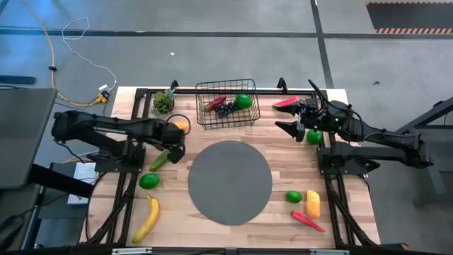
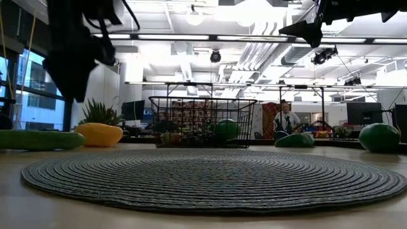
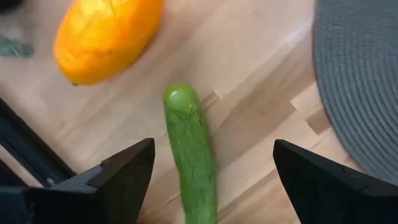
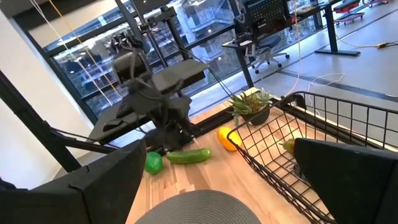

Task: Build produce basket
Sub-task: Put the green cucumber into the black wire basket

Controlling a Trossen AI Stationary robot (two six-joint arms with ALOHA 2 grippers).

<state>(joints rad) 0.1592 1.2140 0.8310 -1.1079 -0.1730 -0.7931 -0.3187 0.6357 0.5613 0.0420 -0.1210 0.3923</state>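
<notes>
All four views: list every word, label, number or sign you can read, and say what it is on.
None can be read.
The produce, the basket and the round grey mat carry no writing.
Papers beside the table on the left arm's side: print too small to read.
Shelves and screens in the room behind, in the low view: too blurred to read.

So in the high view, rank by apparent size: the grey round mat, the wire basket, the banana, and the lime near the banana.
Largest to smallest:
1. Grey round mat
2. Wire basket
3. Banana
4. Lime
The overhead camera sees all four on the tabletop, so nearness hardly skews this.
</notes>
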